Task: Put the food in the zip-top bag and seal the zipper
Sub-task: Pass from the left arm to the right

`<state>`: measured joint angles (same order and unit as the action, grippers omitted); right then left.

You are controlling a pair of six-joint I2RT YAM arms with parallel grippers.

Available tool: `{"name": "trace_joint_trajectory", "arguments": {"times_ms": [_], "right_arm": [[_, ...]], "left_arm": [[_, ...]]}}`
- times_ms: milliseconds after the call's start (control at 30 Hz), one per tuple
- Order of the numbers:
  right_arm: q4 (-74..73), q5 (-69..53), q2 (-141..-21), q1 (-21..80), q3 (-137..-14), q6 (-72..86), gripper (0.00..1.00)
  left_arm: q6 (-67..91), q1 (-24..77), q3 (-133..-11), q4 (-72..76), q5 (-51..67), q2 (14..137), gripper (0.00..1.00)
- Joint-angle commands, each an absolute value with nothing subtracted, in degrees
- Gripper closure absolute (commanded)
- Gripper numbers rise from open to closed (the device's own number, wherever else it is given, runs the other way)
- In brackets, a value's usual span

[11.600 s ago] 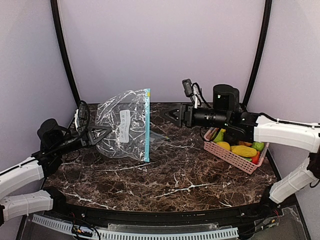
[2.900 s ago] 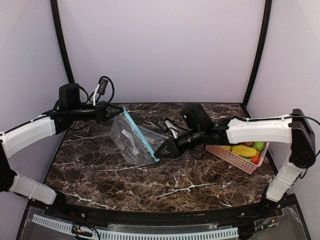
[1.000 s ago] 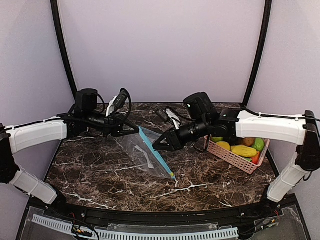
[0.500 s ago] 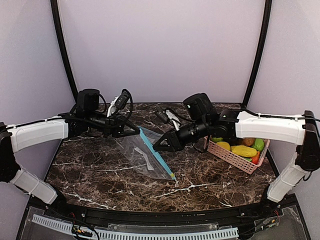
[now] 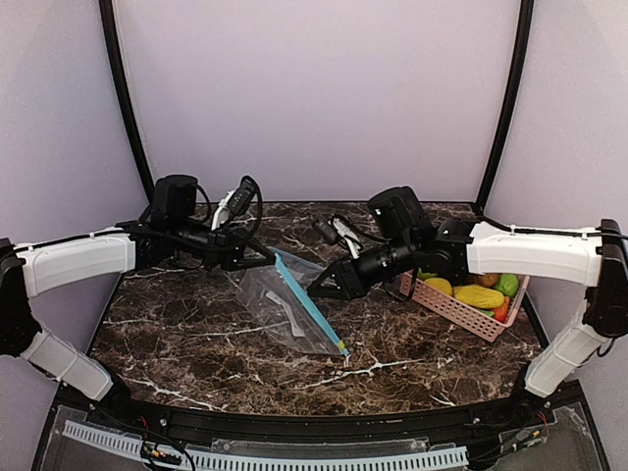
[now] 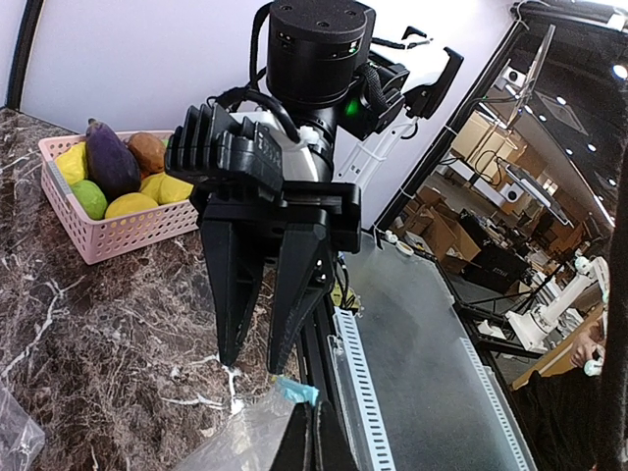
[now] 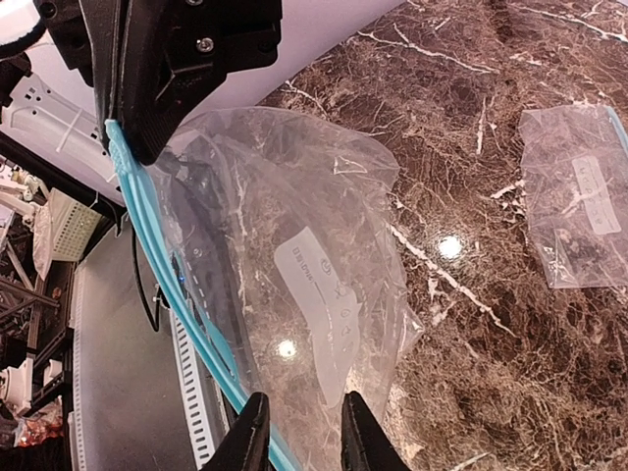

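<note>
Right hand (image 5: 315, 293) drawn back, spread apart, left hand (image 5: 269, 257) clamped on zip-top bag (image 5: 270, 300), zipper (image 5: 312, 310) slanting near-right

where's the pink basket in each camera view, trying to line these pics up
top external: the pink basket sits at the right side of the table.
left wrist: pink basket at upper left, holding the food.
right wrist: not in it.
shared landmark: the blue zipper of the zip-top bag, at centre in top external, at the bottom edge in left wrist, down the left side in right wrist.
</note>
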<state>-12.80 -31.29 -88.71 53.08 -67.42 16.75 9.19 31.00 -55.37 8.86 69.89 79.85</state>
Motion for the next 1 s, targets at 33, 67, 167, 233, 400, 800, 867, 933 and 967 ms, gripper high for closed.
{"name": "trace_joint_trajectory", "arguments": {"times_ms": [33, 67, 167, 233, 400, 800, 867, 933, 967], "right_arm": [[-10.5, -32.7, -88.8, 52.9, -67.6, 16.2, 0.76], [-10.6, -33.2, -89.0, 52.9, -67.8, 16.1, 0.76], [-10.8, -34.4, -89.4, 53.0, -68.1, 15.8, 0.76], [-10.9, -34.7, -89.7, 53.0, -68.0, 15.7, 0.76], [-10.7, -34.8, -90.7, 53.1, -68.2, 15.8, 0.77], [-9.8, -39.5, -92.1, 54.1, -68.8, 15.7, 0.78], [-9.4, -40.3, -92.0, 54.3, -68.5, 16.0, 0.78], [-8.8, -41.0, -91.8, 54.5, -68.1, 16.6, 0.77], [-8.3, -41.3, -91.7, 54.6, -67.6, 17.0, 0.76]], "left_arm": [[8.3, 31.3, -56.8, 7.7, 71.5, 79.8, 0.99], [8.3, 31.3, -56.9, 7.7, 71.5, 79.9, 0.99], [8.3, 31.3, -56.9, 7.6, 71.5, 80.1, 0.99], [8.2, 31.3, -56.9, 7.6, 71.5, 80.1, 0.99], [8.3, 31.3, -56.9, 7.6, 71.6, 80.4, 0.99], [7.8, 31.3, -57.1, 6.9, 71.5, 80.8, 0.99], [7.2, 31.3, -57.2, 6.2, 71.3, 80.8, 0.99], [6.7, 31.3, -57.3, 5.6, 70.9, 80.8, 0.99], [6.5, 31.3, -57.4, 5.5, 70.8, 80.9, 0.99]]}}
